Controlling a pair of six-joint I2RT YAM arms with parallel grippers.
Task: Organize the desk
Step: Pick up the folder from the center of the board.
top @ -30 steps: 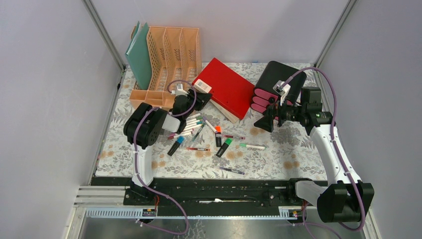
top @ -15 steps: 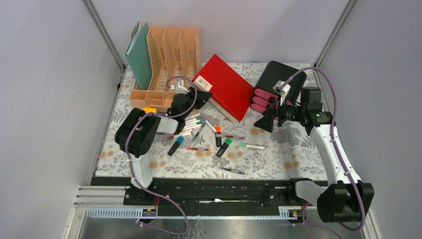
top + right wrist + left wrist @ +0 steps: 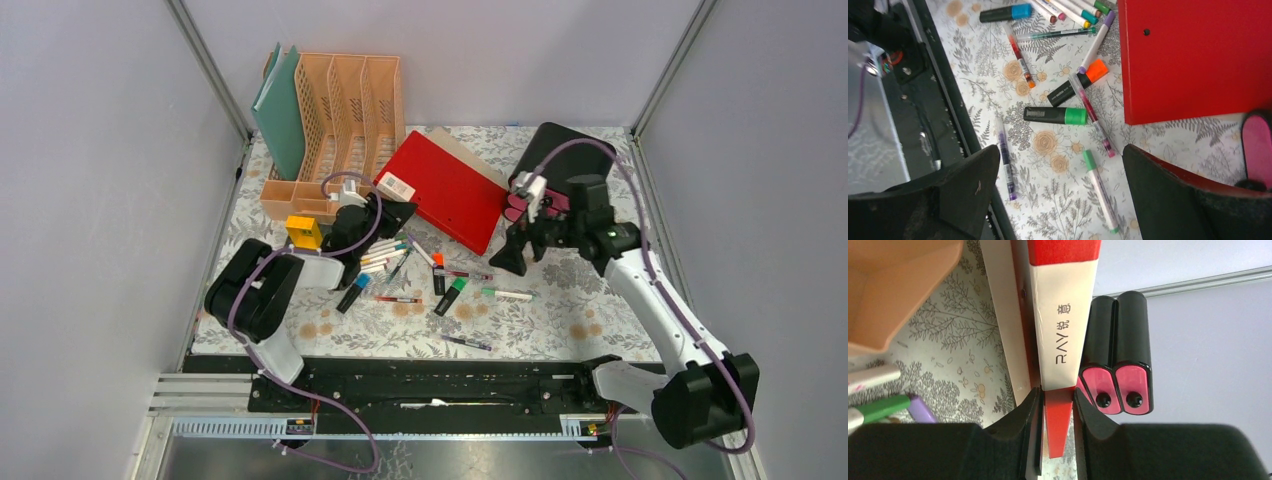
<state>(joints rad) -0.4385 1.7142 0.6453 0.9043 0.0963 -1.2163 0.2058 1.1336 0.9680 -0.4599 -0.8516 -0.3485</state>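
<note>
Desk (image 3: 570, 300) cloth spreads out in front of the file rack (image 3: 345, 105) and looks soft, probably wrinkles, so lift stuff, don't drag. Your left gripper (image 3: 1054, 396) is clamped on a corner of the stiff red folder (image 3: 1058, 422) just right of the rack; right gripper (image 3: 1060, 155) hangs spread wide further right, over pens (image 3: 1088, 107).

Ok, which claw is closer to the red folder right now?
Left. The left claw is clamped on the red folder's labelled left corner, touching it. The right claw hangs open just off the folder's near corner, above the scattered markers, not touching.
</note>
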